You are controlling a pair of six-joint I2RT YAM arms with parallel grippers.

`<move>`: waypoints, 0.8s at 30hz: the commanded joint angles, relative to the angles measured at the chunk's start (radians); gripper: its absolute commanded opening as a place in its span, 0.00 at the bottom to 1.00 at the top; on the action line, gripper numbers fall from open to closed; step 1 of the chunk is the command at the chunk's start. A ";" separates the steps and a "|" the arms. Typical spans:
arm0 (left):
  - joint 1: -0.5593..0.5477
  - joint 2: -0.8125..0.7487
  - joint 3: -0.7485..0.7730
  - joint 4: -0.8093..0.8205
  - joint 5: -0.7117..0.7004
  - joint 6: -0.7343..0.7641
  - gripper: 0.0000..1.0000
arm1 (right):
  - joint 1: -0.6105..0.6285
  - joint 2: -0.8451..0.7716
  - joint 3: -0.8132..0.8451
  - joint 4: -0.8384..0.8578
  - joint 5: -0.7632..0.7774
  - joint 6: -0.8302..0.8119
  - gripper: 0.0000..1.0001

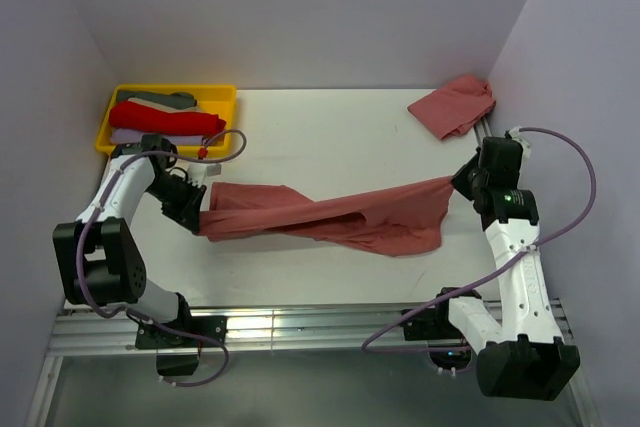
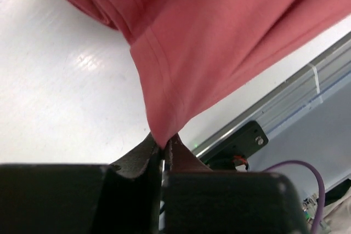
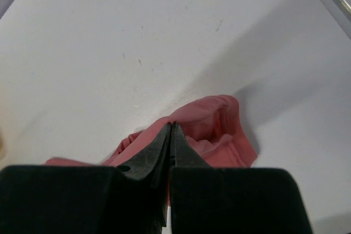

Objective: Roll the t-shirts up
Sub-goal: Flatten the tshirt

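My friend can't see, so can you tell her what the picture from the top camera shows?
A salmon-red t-shirt is stretched and twisted between the left claw and the right claw over a white table. A second t-shirt lies folded in the far right corner, and a yellow tray of folded clothes sits far left.

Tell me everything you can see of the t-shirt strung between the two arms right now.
The t-shirt is plain dusty salmon-red, made of thin soft cloth, with a double-stitched hem showing in the left wrist view. It is pulled out long and twisted across the near middle of the white table, broader toward its right end, and its lower edge seems to rest on the surface. The left tool is shut on a hemmed corner, and the right tool is shut on the opposite upper corner.
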 commanded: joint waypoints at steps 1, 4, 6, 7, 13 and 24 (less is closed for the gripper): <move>0.017 -0.038 0.083 -0.106 -0.045 0.064 0.08 | -0.021 -0.025 0.066 -0.013 -0.019 -0.040 0.00; 0.017 -0.040 0.172 -0.169 -0.036 0.069 0.12 | -0.023 -0.034 0.089 -0.027 -0.019 -0.040 0.00; 0.018 -0.034 0.219 -0.192 -0.020 0.054 0.14 | -0.025 -0.036 0.104 -0.033 -0.016 -0.040 0.00; 0.018 -0.037 0.255 -0.192 -0.020 0.046 0.15 | -0.026 -0.037 0.116 -0.039 -0.018 -0.042 0.00; 0.014 0.003 0.341 -0.194 0.041 -0.008 0.12 | -0.032 -0.031 0.158 -0.051 -0.036 -0.042 0.00; -0.006 0.327 0.385 -0.172 0.364 -0.017 0.11 | -0.048 0.000 0.080 -0.015 -0.029 -0.040 0.00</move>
